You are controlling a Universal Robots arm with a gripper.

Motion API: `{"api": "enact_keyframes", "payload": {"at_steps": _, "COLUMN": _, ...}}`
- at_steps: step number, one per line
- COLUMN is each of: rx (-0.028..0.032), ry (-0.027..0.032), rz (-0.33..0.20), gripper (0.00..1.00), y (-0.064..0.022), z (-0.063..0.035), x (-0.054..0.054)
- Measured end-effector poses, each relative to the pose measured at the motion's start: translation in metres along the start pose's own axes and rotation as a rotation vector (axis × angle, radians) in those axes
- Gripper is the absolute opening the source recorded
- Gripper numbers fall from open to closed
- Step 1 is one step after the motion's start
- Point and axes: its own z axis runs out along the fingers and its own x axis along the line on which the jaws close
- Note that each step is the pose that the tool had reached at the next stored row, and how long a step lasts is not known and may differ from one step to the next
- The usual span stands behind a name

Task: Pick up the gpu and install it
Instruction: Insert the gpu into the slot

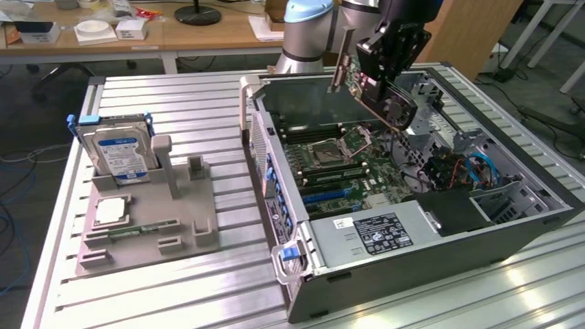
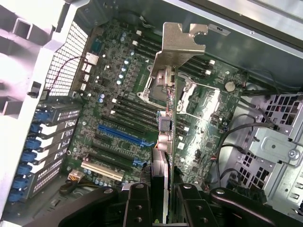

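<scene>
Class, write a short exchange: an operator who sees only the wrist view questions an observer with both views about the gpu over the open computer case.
Operator: From the wrist view I see the gpu over the motherboard. Is it seated?
Observer: No. The gripper holds it tilted in the air, above the open case.
Operator: What lies outside the case?
Observer: To the exterior view's left of it, a hard drive stands upright in a grey holder.
</scene>
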Motion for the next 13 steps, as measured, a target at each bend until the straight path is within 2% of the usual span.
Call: {"api": "enact_keyframes", "payload": {"at_steps": 13, "rx": -0.0002, "ry": -0.0006, "rz": -0.044, "gripper": 0.27, "y": -0.0002, "z": 0.0000, "x": 0.0001}}
